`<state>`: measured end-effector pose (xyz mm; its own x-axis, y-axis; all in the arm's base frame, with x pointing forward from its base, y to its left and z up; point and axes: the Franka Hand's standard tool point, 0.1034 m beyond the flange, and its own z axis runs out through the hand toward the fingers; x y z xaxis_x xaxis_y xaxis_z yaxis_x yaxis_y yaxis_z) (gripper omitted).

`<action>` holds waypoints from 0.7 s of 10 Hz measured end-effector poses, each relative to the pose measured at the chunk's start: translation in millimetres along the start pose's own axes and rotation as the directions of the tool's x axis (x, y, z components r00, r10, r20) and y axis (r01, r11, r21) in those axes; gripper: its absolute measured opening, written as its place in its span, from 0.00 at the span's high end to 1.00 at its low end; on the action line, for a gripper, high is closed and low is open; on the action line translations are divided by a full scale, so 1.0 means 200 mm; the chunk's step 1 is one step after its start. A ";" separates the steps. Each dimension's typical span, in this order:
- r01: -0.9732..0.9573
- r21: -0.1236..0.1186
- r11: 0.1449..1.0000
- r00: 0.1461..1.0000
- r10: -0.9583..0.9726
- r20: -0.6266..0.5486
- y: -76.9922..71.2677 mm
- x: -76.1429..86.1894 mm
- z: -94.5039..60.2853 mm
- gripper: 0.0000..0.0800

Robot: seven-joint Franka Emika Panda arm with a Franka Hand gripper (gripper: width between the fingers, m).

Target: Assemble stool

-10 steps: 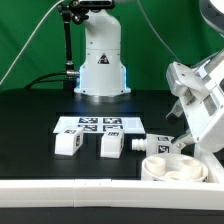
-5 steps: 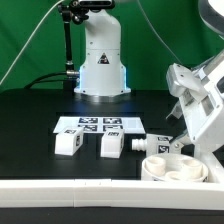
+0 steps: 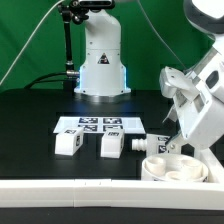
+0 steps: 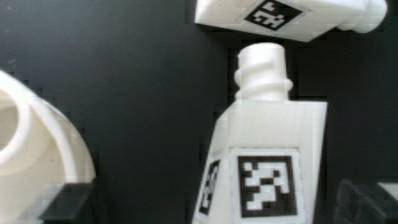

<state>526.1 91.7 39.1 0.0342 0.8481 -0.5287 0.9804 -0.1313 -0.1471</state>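
The round white seat disc [image 3: 176,169] lies at the front right by the rail, and its rim shows in the wrist view [image 4: 25,150]. A white leg [image 4: 270,150] with a peg and a square tag lies between my fingers, beside the disc. In the exterior view this leg [image 3: 159,146] is partly hidden by my hand. My gripper [image 4: 214,206] is open, one fingertip [image 4: 64,205] on each side of the leg without touching it. In the exterior view my gripper [image 3: 168,146] hangs low over that leg. Two more legs [image 3: 68,143] [image 3: 111,145] lie further left.
The marker board [image 3: 90,124] lies behind the two left legs. A long white rail [image 3: 70,187] runs along the front edge. The robot base [image 3: 101,60] stands at the back centre. Another tagged leg [image 4: 278,16] lies just beyond the peg.
My hand has shifted a little to the exterior view's left and tilted. The parts on the table have not moved.
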 end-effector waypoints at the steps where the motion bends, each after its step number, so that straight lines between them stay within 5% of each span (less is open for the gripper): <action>1: 0.000 -0.006 1.000 1.000 0.000 -0.011 0.00 0.01 0.01 0.19; 7: 0.013 0.013 1.000 1.000 -0.014 0.022 -0.04 0.03 0.01 0.19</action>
<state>518.3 96.7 34.5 0.0165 0.8381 -0.5452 0.9782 -0.1263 -0.1646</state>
